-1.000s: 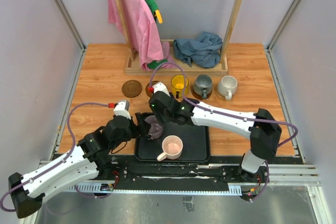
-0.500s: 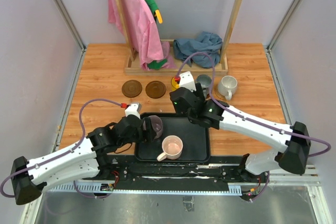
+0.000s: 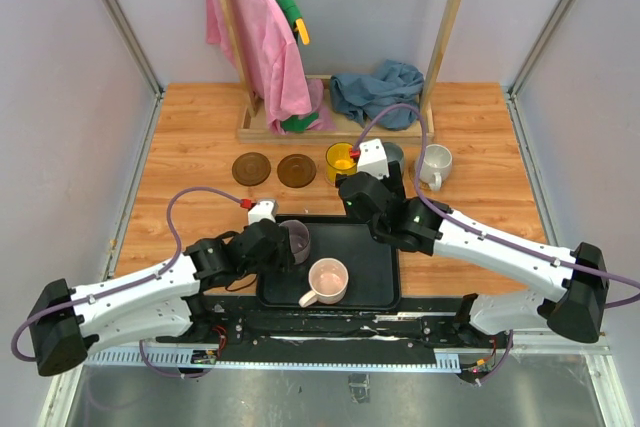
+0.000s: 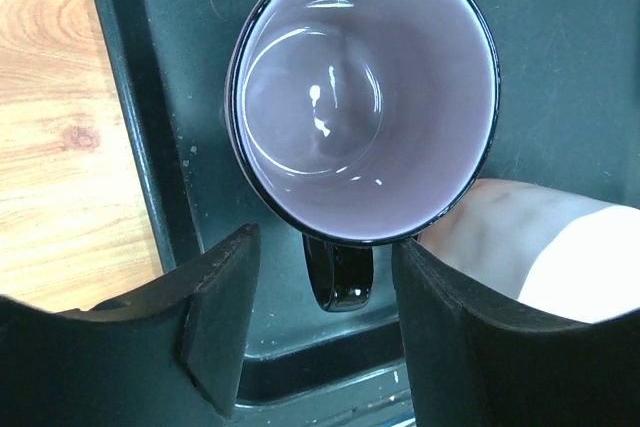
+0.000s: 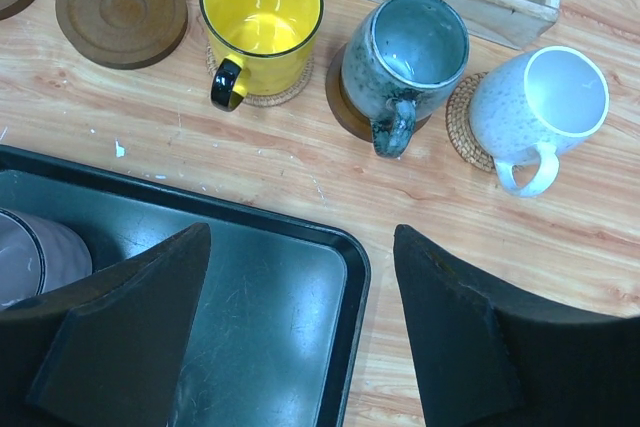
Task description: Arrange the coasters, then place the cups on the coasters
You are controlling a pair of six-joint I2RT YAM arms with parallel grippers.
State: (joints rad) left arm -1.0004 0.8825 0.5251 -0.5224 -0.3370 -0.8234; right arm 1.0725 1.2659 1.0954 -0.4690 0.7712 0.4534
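The purple cup (image 4: 365,97) stands upright at the left end of the black tray (image 3: 375,277), with the pink cup (image 3: 327,279) beside it. My left gripper (image 4: 325,247) is open, its jaws on either side of the purple cup's dark handle (image 4: 340,272) with a gap on each side. My right gripper (image 5: 300,237) hangs open and empty over the tray's far right corner. The yellow cup (image 5: 262,12), grey cup (image 5: 405,47) and white cup (image 5: 540,97) each sit on a coaster. Two bare dark brown coasters (image 3: 251,167) (image 3: 296,170) lie left of them.
A wooden rack (image 3: 338,127) stands at the back, with a pink cloth (image 3: 262,42) hanging from it and a blue cloth (image 3: 378,92) on its base. Grey walls close in the table's left and right sides.
My right arm has pulled away from the purple cup, back and to the right. My left gripper has come forward round the cup's handle, and its jaws have narrowed.
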